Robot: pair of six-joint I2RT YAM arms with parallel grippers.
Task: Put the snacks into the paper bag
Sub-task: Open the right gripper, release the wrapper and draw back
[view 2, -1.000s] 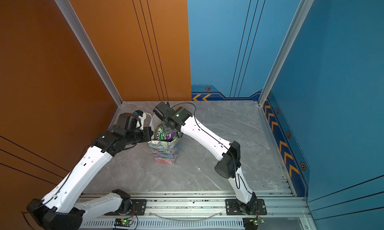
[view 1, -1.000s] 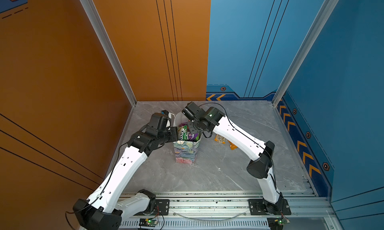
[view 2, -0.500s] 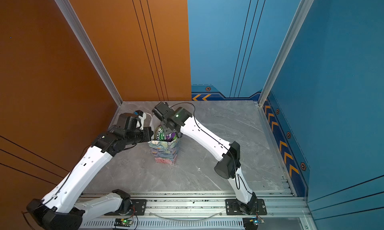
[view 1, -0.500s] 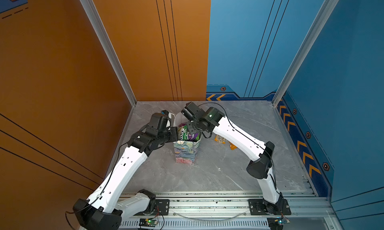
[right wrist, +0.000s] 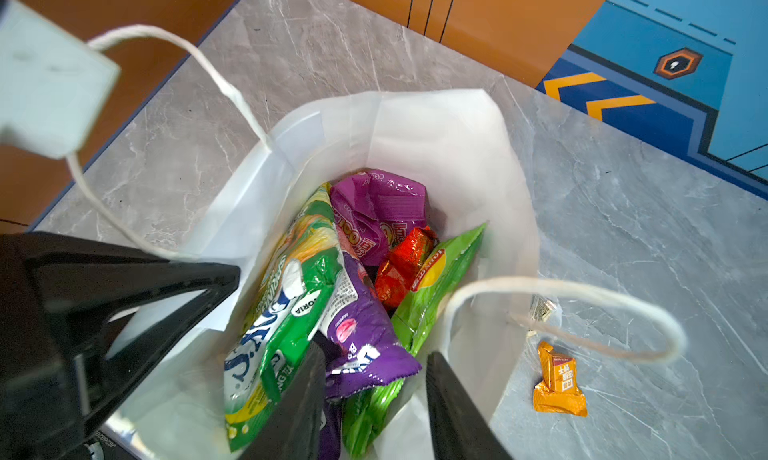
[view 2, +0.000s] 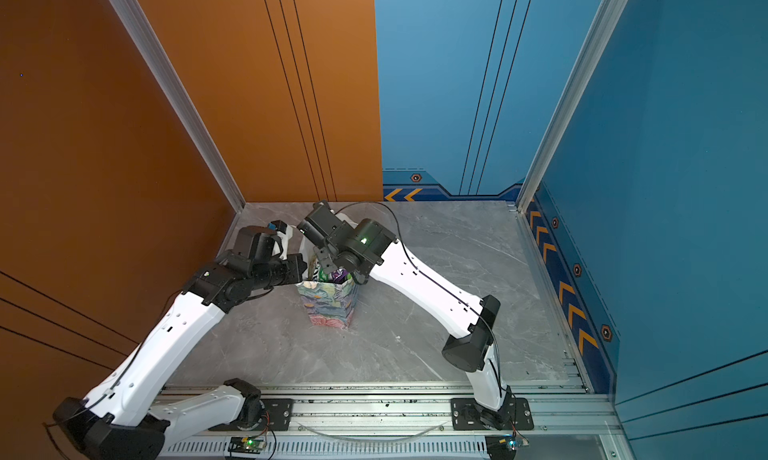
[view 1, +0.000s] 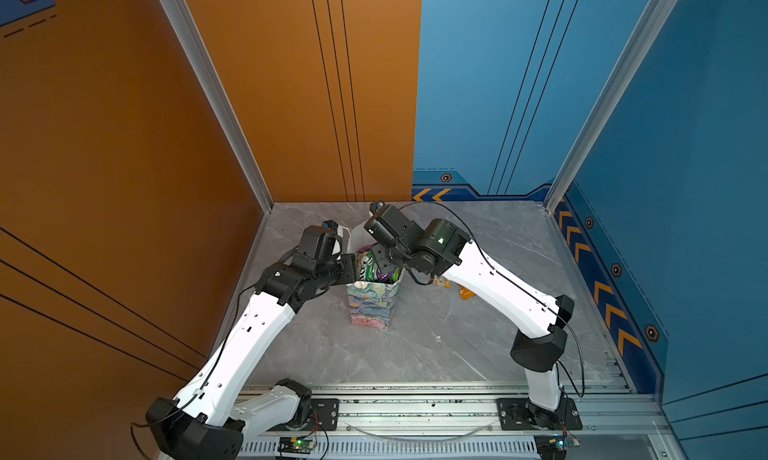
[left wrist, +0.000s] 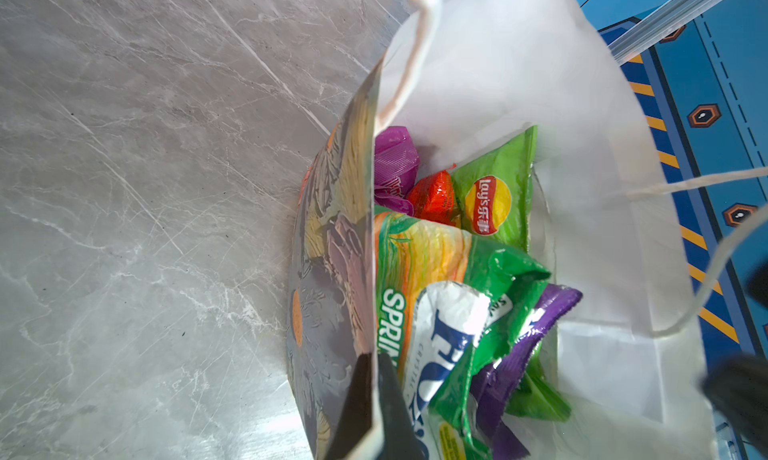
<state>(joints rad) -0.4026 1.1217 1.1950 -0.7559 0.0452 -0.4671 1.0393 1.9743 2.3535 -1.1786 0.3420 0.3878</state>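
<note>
Pinching paper bag (left wrist: 498, 63) rim: left gripper (left wrist: 376, 399)

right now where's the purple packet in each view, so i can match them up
In a top view: purple packet in the paper bag's open mouth.
In a top view: same spot, in the mouth.
Left wrist: inside the bag, against the green Fox's packet.
Right wrist: on top of the pile, under the open right claw.
Shared landmark: the paper bag.

Mouth of paper bag (view 1: 372, 304) crowded: left gripper (left wrist: 372, 366) jaws clamp its left wall, right gripper (right wrist: 374, 366) jaws stand parted over the packets (right wrist: 291, 312). A cord handle (right wrist: 582, 291) loops off its right side. Open desk (view 1: 415, 354) on the near side; small orange packet (right wrist: 557, 383) lies just right.
</note>
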